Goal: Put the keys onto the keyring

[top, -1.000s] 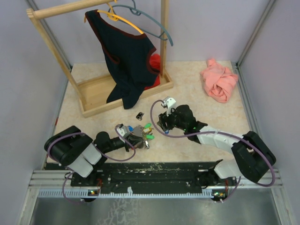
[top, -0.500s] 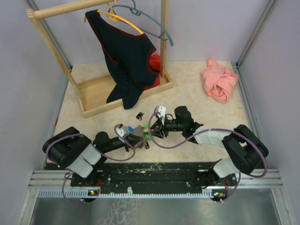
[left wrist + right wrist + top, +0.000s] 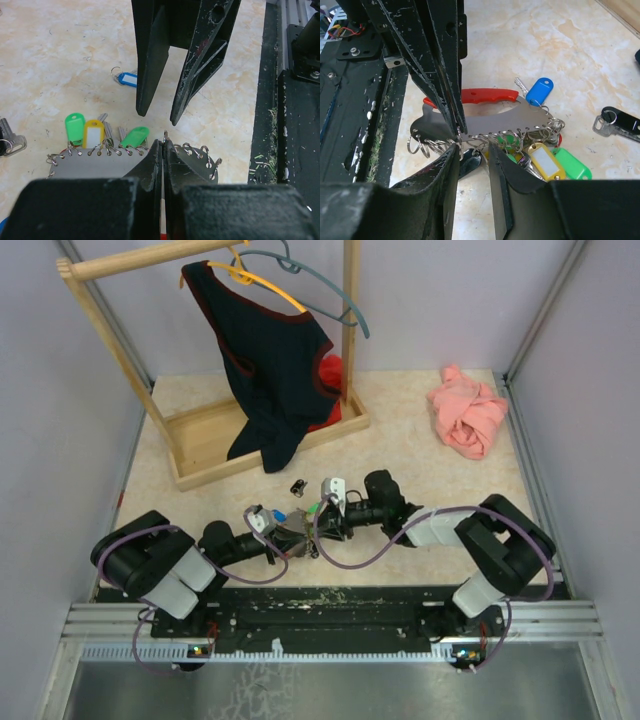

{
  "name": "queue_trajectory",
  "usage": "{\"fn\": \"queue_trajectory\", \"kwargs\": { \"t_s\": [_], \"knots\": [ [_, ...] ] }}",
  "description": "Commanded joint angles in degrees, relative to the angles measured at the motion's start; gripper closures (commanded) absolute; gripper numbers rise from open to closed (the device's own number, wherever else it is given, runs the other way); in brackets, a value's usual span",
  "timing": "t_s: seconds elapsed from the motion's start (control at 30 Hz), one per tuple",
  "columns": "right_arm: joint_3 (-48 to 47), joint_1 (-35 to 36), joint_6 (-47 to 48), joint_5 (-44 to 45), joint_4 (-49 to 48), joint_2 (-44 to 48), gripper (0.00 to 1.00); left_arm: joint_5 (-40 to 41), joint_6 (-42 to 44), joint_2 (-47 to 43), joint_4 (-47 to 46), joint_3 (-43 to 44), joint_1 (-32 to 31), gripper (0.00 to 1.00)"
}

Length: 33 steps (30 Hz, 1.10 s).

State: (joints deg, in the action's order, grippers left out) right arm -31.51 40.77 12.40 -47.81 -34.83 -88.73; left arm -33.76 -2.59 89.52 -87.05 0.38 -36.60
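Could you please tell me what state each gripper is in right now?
Left gripper: shut on the flat silvery metal plate edged with wire rings.
Right gripper: open, jaws apart near the plate's ringed edge.

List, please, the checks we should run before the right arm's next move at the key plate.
1. Left end effector shut on the ringed plate: ok.
2. Right end effector open at the plate's ringed edge: ok.
3. Right end effector carrying a key: not ok, none seen.
4. Blue-tagged key on the plate: not ok, it lies apart on the table.
5. Rings at that edge opened for threading: cannot tell.
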Motion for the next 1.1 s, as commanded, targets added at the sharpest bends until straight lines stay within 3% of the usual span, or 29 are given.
{"fn": "queue_trajectory", "kwargs": {
  "t_s": [0.0,0.3,0.47,0.6,0.73,0.9,1.07],
  "knots": [
    [-0.8,0.6,2.0,-3.5,-4.6,-1.1,0.70,-1.1,-0.6,-0.5,-15.5,-1.9,0.2,0.99],
    [-1.6,1.4,2.7,-4.9,-5.6,-4.3,0.76,-1.1,-0.7,-0.3,-15.5,-1.9,0.2,0.99],
    [-1.7,1.4,3.1,-4.1,-5.3,-4.1,0.99,-1.4,-0.8,-0.2,-15.5,-1.8,0.2,0.99],
    [-2.4,1.4,4.1,-3.7,-3.1,-3.5,1.00,-1.6,-0.6,0.2,-15.5,-1.7,0.3,0.99],
    [-4.1,1.8,6.9,-2.2,4.1,-1.5,1.00,-1.3,0.1,0.8,-15.5,-1.6,0.2,0.99],
    [-9.0,3.5,13.9,4.0,21.4,1.4,1.00,-1.2,0.3,1.9,-15.5,-1.2,0.2,0.99],
    [-13.4,4.9,16.6,10.0,32.2,1.8,1.00,-1.7,0.4,2.2,-15.5,-1.0,0.2,0.93]
  ]
}}
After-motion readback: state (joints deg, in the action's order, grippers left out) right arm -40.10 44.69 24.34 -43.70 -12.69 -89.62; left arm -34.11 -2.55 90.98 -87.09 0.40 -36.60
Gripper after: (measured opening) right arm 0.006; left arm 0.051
